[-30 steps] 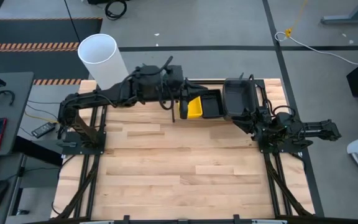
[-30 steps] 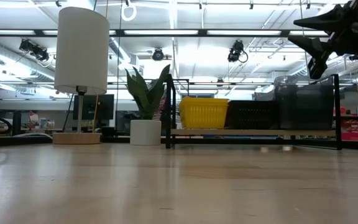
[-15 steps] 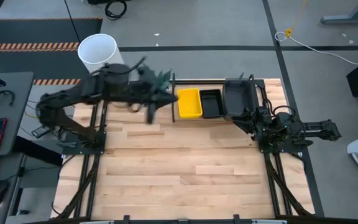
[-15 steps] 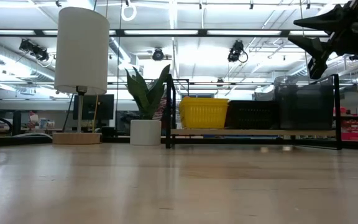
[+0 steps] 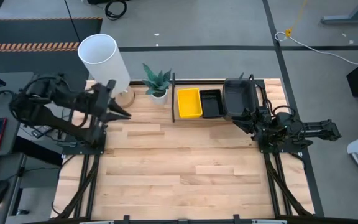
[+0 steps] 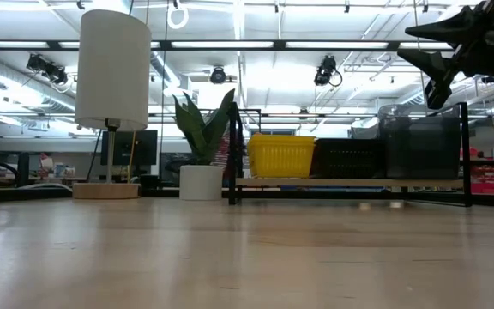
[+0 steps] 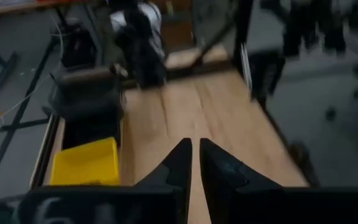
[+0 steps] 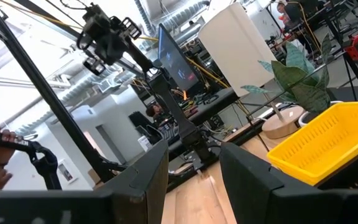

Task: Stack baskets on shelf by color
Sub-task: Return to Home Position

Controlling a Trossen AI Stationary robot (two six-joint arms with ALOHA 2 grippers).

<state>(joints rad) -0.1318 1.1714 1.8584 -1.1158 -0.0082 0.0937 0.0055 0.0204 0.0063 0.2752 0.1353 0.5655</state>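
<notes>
The shelf (image 5: 173, 99) stands at the table's far edge, a black rod frame over a wood board (image 6: 350, 182). On it sit the yellow baskets (image 5: 189, 102) at the left, the black baskets (image 5: 211, 104) in the middle and the taller smoky-grey baskets (image 5: 238, 98) at the right; the low view shows them side by side: yellow (image 6: 280, 155), black (image 6: 346, 158), grey (image 6: 418, 142). My left gripper (image 5: 122, 112) is shut, held over the table's left side, far from the shelf. My right gripper (image 5: 243, 118) hangs open just near of the grey baskets, empty.
A white lamp (image 5: 99, 57) and a potted plant (image 5: 157, 83) stand at the far left, beside the shelf. Bare wooden table (image 5: 185, 168) stretches across the near half. The arms' black rails run along both sides.
My left arm has drawn back from over the yellow and black baskets, sweeping toward the table's left edge and past the plant. The baskets and my right arm have kept still.
</notes>
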